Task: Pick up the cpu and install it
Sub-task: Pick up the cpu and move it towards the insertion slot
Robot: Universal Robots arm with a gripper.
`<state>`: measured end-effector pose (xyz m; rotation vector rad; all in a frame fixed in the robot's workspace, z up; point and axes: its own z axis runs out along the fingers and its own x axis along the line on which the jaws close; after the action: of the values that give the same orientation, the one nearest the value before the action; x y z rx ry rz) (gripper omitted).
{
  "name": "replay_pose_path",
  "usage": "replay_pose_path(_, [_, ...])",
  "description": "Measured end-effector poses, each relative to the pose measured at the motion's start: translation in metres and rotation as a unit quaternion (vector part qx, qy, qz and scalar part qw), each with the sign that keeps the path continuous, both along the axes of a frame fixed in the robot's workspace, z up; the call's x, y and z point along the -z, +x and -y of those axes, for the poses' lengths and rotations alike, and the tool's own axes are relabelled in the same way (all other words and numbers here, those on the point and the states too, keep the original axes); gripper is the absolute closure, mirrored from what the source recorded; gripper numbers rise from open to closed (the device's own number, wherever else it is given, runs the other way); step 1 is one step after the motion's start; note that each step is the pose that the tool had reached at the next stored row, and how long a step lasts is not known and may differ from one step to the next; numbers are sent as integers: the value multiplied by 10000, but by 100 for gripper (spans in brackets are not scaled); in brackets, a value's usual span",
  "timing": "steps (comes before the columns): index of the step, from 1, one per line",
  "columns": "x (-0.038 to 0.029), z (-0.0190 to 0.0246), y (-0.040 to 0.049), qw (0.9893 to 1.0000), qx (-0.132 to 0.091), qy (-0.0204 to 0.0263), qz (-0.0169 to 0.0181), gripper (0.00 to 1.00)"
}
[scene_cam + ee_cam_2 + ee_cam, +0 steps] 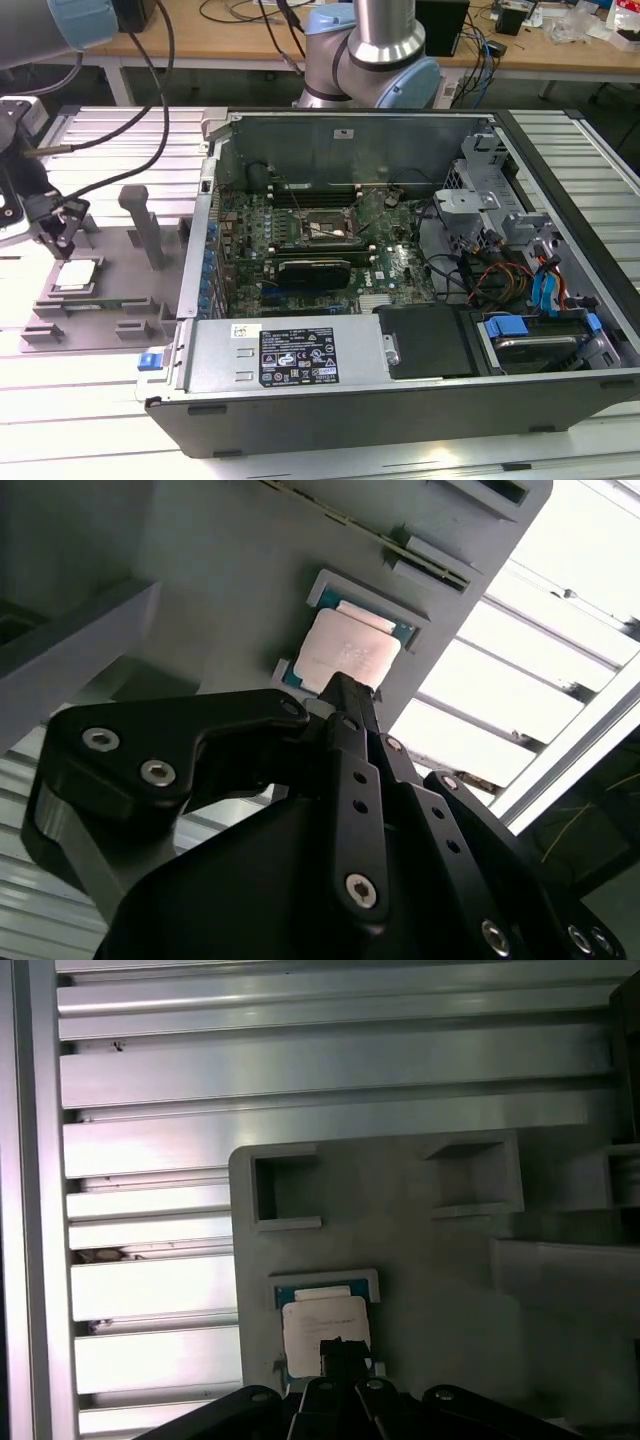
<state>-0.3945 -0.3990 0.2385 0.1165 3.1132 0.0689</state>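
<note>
Cpu (345, 652) on grey holder (230, 590), gripper (341, 688) tip-down close above.

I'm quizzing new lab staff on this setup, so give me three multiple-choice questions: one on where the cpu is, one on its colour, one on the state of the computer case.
1. Where does the cpu lie?
A) in the motherboard socket
B) on the grey fixture plate at the exterior view's left of the computer case
C) on the wooden desk

2. What colour is its top?
A) pale silver-white
B) black
C) red

3. How is the case?
A) shut
B) upright, panel on
C) lying open, motherboard exposed

Answers: 1 B, it sits in a recess of the plate; 2 A, both wrist views show the pale metal top; 3 C, its inside is in plain sight.
</note>
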Motion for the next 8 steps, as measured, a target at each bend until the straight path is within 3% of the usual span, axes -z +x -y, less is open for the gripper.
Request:
replay_pose_path(6, [155,0,-13,10000,0,0,0,89])
replay_pose_path(8, [182,21,-13,10000,0,0,0,89])
